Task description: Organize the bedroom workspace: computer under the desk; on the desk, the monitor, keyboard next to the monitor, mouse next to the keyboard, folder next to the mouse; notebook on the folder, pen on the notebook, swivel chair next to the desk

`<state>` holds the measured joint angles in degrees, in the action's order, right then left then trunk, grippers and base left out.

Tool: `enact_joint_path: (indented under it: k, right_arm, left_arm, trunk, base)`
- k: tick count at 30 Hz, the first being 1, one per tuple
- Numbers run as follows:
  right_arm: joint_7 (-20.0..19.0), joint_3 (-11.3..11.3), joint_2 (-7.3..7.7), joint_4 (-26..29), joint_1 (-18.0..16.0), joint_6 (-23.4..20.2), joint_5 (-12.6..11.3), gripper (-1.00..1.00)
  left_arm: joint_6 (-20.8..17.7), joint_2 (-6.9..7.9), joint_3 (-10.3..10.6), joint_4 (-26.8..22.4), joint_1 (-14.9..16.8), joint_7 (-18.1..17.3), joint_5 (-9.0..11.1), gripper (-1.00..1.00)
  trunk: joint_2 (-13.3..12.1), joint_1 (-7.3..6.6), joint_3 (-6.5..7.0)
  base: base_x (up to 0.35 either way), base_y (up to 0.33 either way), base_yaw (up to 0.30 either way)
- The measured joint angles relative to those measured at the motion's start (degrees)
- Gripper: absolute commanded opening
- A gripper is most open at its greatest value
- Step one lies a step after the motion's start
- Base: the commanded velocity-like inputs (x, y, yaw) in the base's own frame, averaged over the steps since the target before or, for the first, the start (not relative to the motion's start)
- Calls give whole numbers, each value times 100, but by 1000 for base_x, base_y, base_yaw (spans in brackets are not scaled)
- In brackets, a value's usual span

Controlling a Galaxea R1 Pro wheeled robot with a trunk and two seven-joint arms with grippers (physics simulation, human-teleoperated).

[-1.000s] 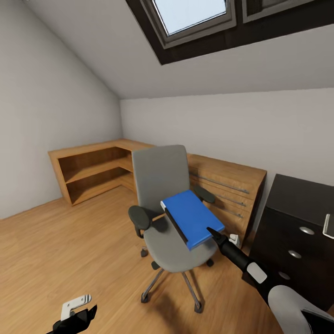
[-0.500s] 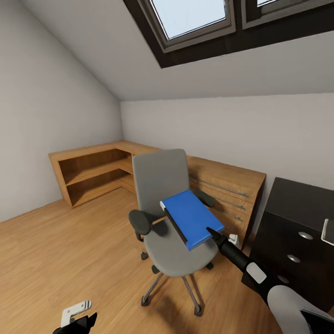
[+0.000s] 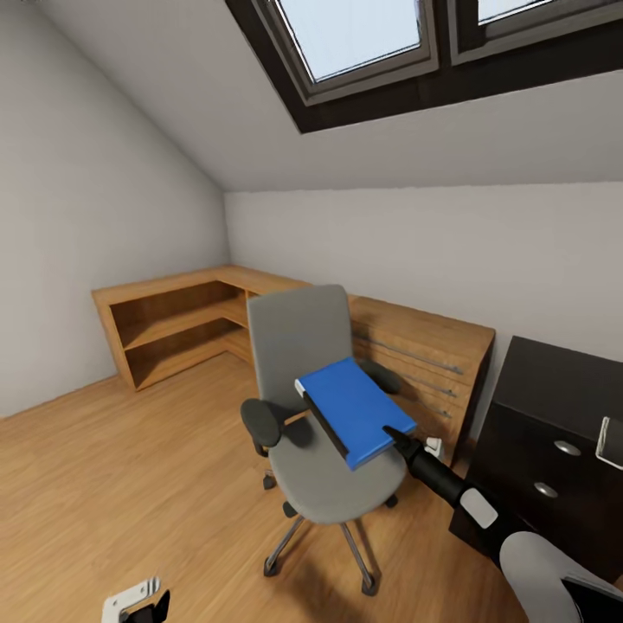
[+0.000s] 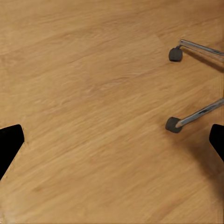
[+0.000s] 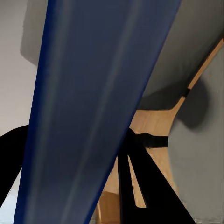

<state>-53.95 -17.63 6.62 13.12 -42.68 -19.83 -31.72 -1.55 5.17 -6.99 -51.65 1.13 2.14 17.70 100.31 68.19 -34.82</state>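
Right gripper (image 3: 400,437) clamped on folder (image 3: 355,408), lifted clear above swivel chair (image 3: 318,450) seat, for carrying to desk (image 3: 554,407); left gripper (image 3: 138,601) low, jaws apart, holding nothing.

Sloped white ceiling with skylights (image 3: 363,35); wooden floor (image 3: 130,467); corner wooden shelving (image 3: 173,320).

Glossy blue folder (image 3: 355,408); matt grey cloth swivel chair (image 3: 298,342).

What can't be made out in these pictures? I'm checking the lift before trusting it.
- Right end effector, head view: whether the fingers clamp the folder; its blue cover hides the lower finger.
- Swivel chair seat under the folder: hidden by the folder.
- Desk: cut off by the picture's right edge.
- Left end effector: cut off by the bottom edge.
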Motion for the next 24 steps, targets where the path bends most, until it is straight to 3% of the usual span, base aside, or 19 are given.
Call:
enact_joint_path:
  k: [6, 11, 17, 24]
  right_arm:
    - [14, 12, 23, 406, -1, -546, -5, -100]
    - [26, 21, 177, 726, 0, -1107, -14, -100]
    - [130, 27, 251, 863, 0, -1292, -6, -100]
    - [444, 29, 283, 1143, 0, -1574, -1, -100]
  left_arm:
    - [317, -2, -11, 259, -1, 18, 3, 100]
    - [390, -25, 1, 483, -1, 15, 4, 100]
    - [441, -126, -3, 546, -1, 14, -2, 100]
    - [892, -172, 21, 868, -1, 16, -5, 100]
  trunk:
    - [-241, -132, 108]
    - [-441, -242, 198]
    - [-682, -373, 305]
    - [-963, -527, 431]
  base:
    - [0, 0, 0]
    - [0, 0, 0]
    - [0, 0, 0]
    - [0, 0, 0]
